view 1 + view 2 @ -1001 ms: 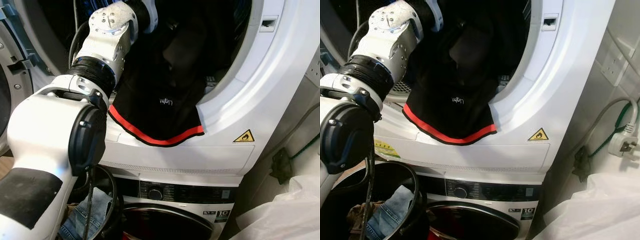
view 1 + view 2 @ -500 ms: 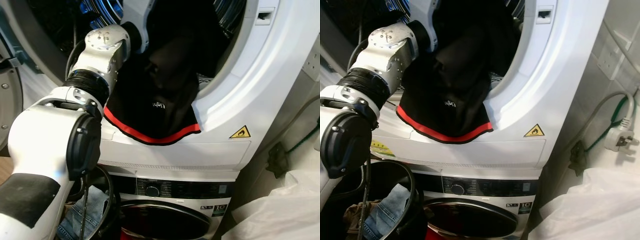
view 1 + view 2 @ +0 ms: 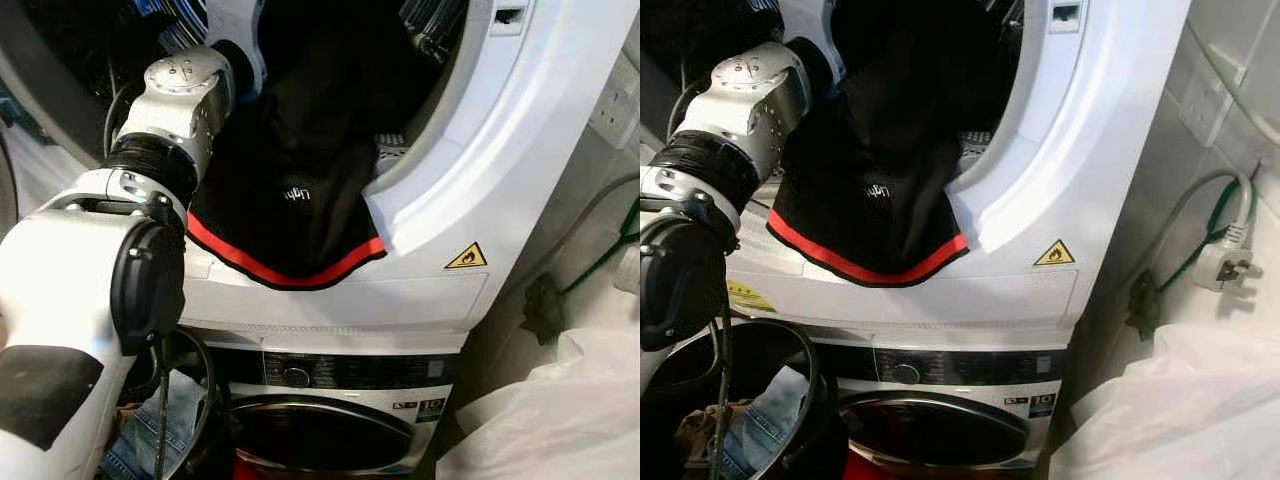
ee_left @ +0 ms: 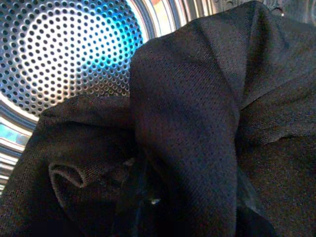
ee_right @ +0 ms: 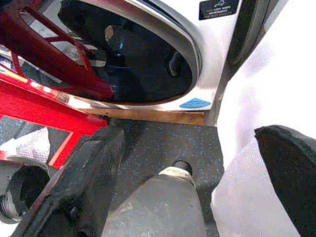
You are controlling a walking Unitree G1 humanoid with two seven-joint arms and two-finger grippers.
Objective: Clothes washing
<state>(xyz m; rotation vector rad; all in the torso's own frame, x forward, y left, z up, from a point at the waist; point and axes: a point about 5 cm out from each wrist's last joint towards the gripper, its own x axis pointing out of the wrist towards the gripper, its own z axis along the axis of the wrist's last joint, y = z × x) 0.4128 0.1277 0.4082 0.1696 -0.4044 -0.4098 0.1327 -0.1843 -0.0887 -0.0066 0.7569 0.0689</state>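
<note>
Stacked white laundry machines filled the corner: an upper machine (image 3: 440, 200) with its round door mouth open, and below it a front-loading washer (image 3: 330, 440) with a dark glass door. At far left stood a dark laundry basket (image 3: 790, 420) holding blue denim (image 3: 755, 430). From the left, the robot's silver left arm (image 3: 170, 110) reached up into the open mouth, where its left hand (image 4: 143, 192) sat buried in a black mesh garment (image 3: 290, 190); whether its fingers were apart or together on the cloth could not be told. The garment lay half in the perforated steel drum (image 4: 74, 54), its red-trimmed hem (image 3: 290, 275) draped over the door sill and hanging down the front panel beside a yellow flammable-warning sticker (image 3: 466, 257). The right hand (image 5: 197, 163) hung low with its fingers apart and nothing between them, above the speckled floor (image 5: 163, 143) by the lower door. Farther right, a white plug and green cable (image 3: 1220, 265) dangled above a white plastic bag (image 3: 1180, 400).

The likely risk was the hanging hem: its weight could drag the garment back out over the sill, or leave it trapped in the door. Against a second earlier, the arm had lowered and the camera had shifted, while the hem remained draped over the sill.
</note>
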